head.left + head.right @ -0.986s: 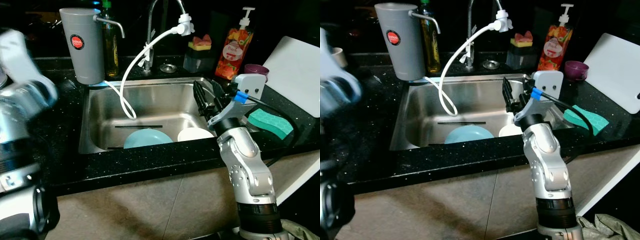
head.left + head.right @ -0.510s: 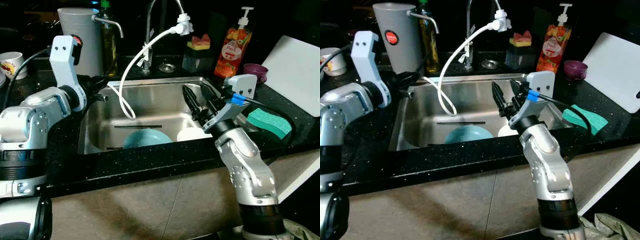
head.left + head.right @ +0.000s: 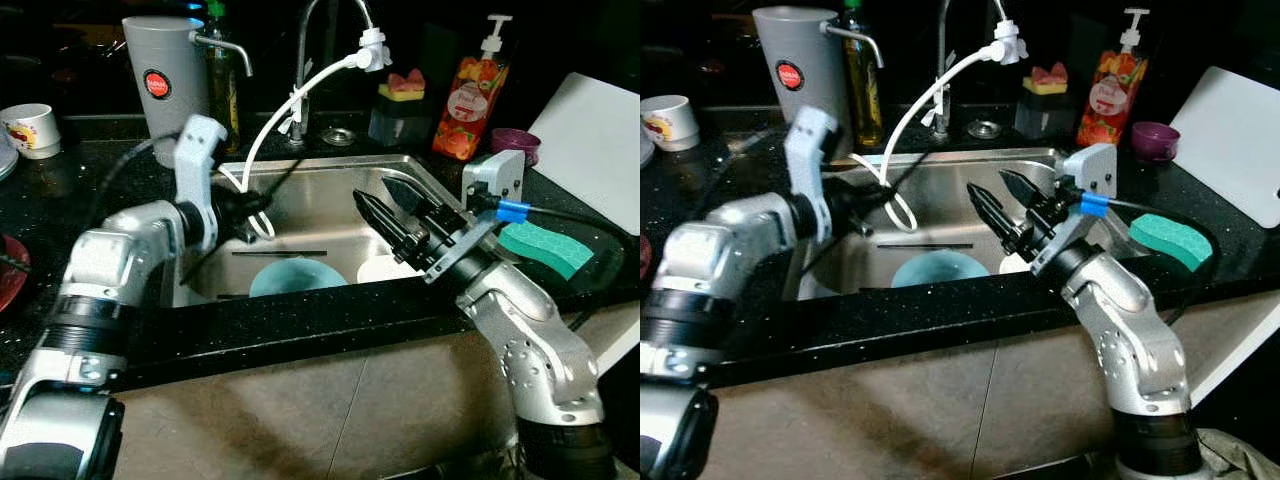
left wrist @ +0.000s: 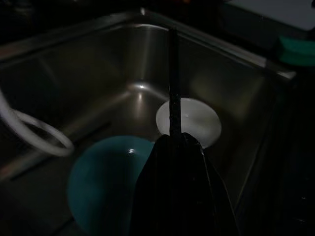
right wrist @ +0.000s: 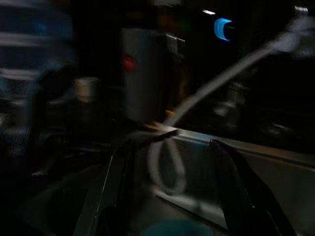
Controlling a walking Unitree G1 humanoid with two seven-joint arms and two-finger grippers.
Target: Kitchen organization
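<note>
Below both hands in the sink (image 3: 300,195), we see the teal bowl (image 3: 296,277) and white bowl (image 3: 385,268); the right hand (image 3: 385,205), spread and empty, hangs nearer the white one, while the left hand (image 3: 250,205) holds a thin black chopstick.

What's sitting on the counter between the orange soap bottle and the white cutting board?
A small purple cup stands on the black counter between the orange soap bottle and the white cutting board, as both eye views show.

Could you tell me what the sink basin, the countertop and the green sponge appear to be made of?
Sink basin: brushed stainless steel, judging by its grey sheen and soft reflections.
Countertop: polished black stone or a stone-look composite, given the glossy surface with fine pale speckles.
Green sponge: soft synthetic foam, probably; matte, with a wavy edge.
</note>
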